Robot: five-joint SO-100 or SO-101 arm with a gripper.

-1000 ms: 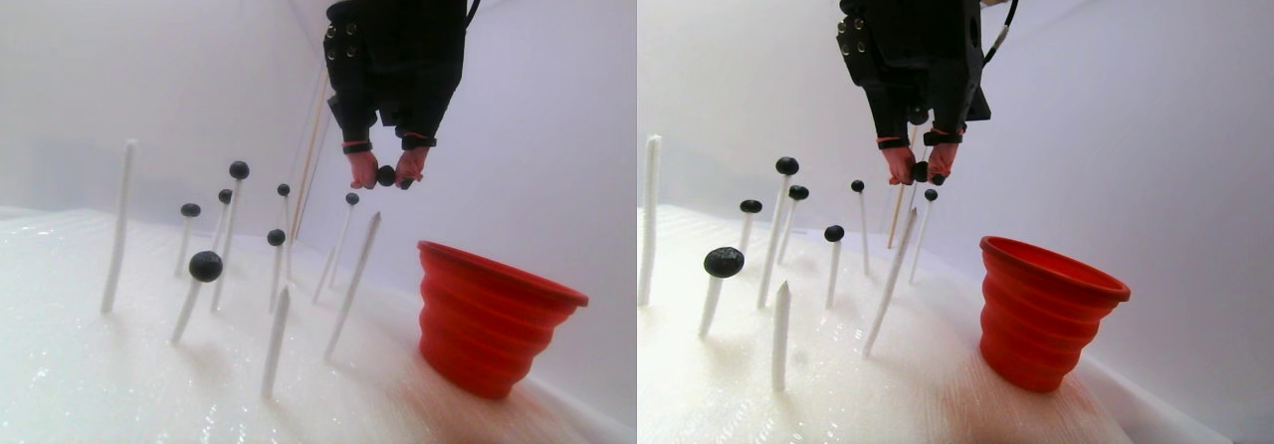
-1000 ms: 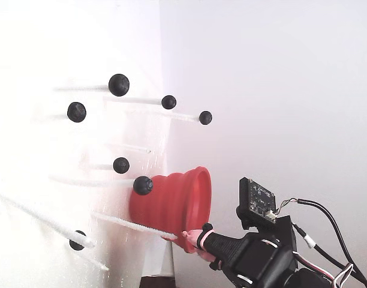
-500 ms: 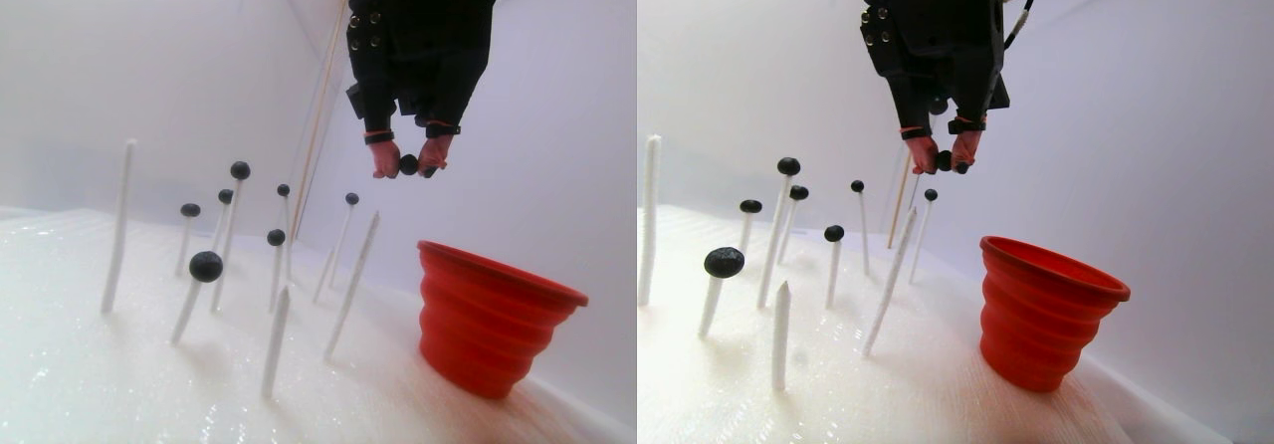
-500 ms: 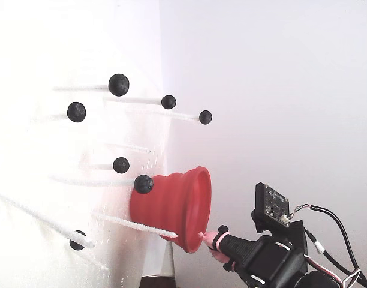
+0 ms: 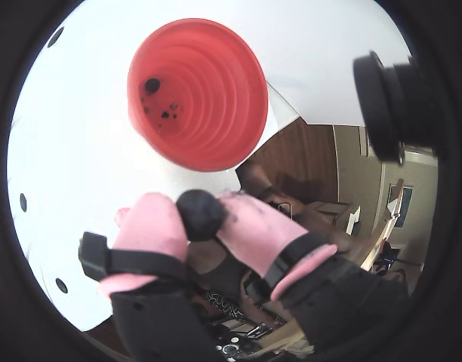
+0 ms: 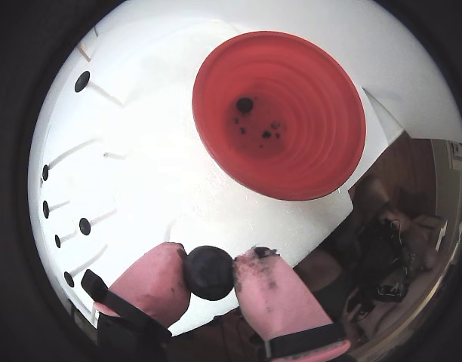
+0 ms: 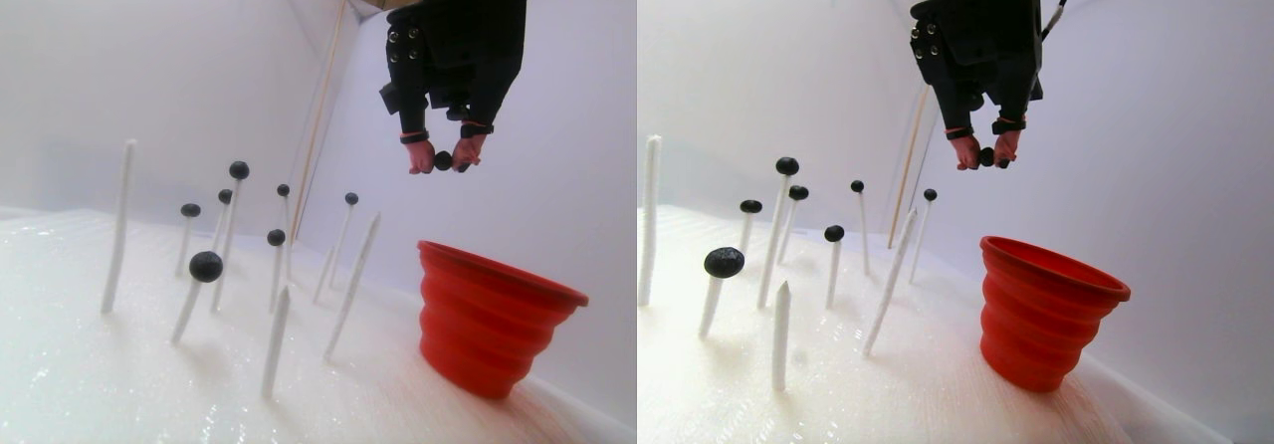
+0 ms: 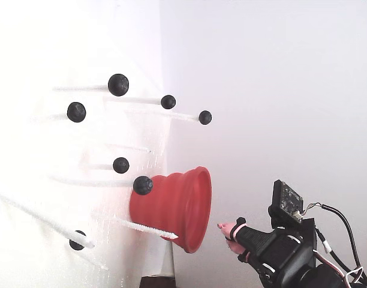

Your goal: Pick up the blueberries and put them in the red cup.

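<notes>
Blue-black, the blueberry (image 6: 209, 272) I carry sits pinched between the pink fingertips (image 6: 152, 283) of my gripper (image 7: 443, 160), which has risen and swung toward the red cup (image 7: 491, 317); it hangs short of the rim, release pending.

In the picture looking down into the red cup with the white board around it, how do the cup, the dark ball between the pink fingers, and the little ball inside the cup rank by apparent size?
1. The red cup, by far.
2. The held blueberry; it is nearest the camera, which enlarges it.
3. The blueberry in the cup, smallest, though it is also farther away.
</notes>
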